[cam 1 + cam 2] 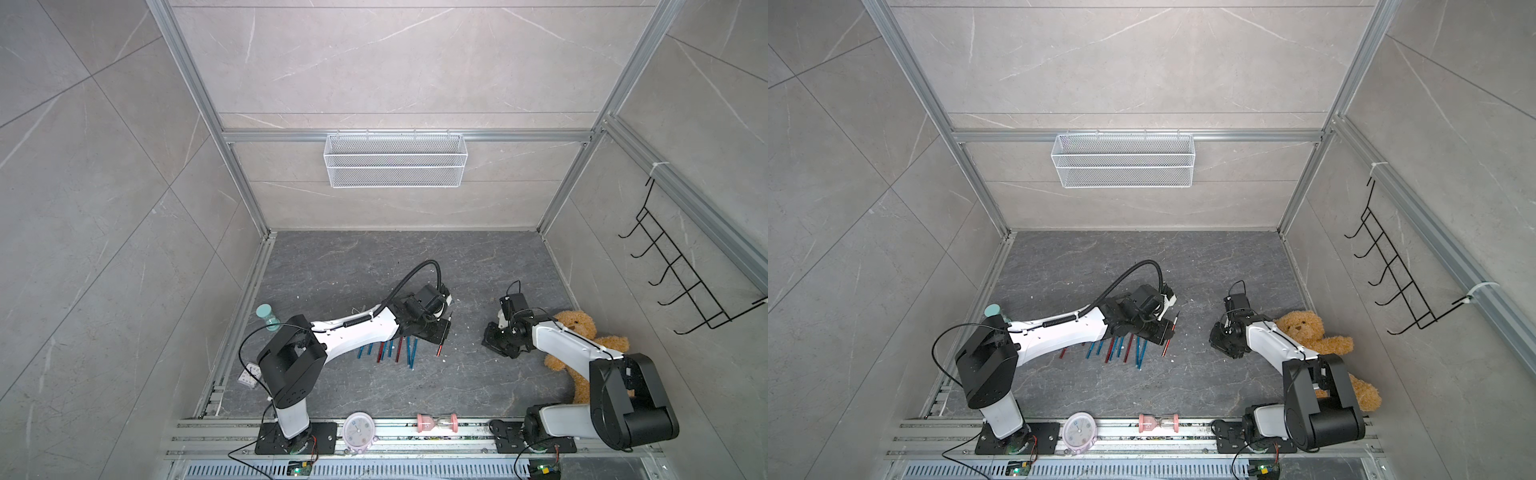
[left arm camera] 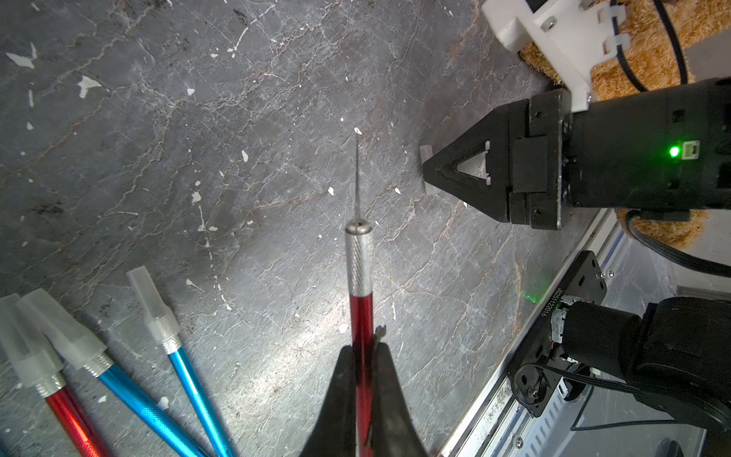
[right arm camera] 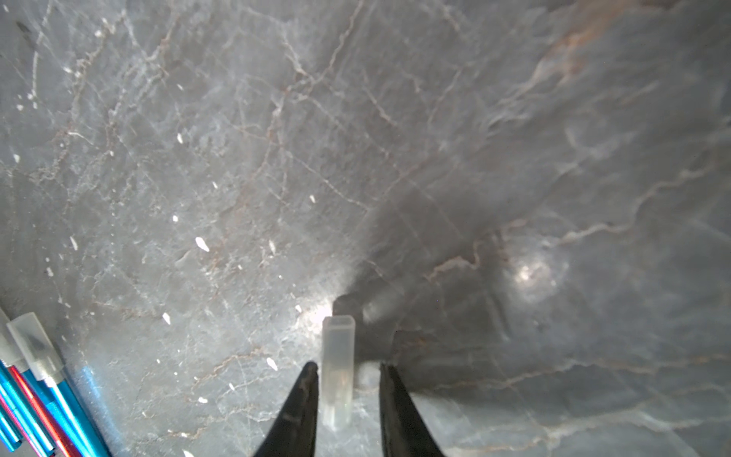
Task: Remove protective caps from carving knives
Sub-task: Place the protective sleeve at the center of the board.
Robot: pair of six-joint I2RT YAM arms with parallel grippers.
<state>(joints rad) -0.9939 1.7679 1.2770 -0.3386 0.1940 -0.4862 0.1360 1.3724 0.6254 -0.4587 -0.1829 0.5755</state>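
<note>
**Progress of cap removal.** The left gripper [image 2: 364, 348] is clamped on one red knife [image 2: 360, 277]. Its thin blade [image 2: 357, 178] is bare and points away from this gripper, toward the back of the desk. The right gripper's jaws stand parted, and a loose cap [image 3: 337, 356] sits between them, close against one side, over the desk [image 3: 514, 138]. This knife appears done, though its cap is not yet set down. Just beside the left gripper, at least three knives [image 2: 186, 376] lie on the desk with caps [image 2: 152, 300] on. The row [image 1: 390, 349] near that gripper holds more knives, but any caps there are too small to make out.
</note>
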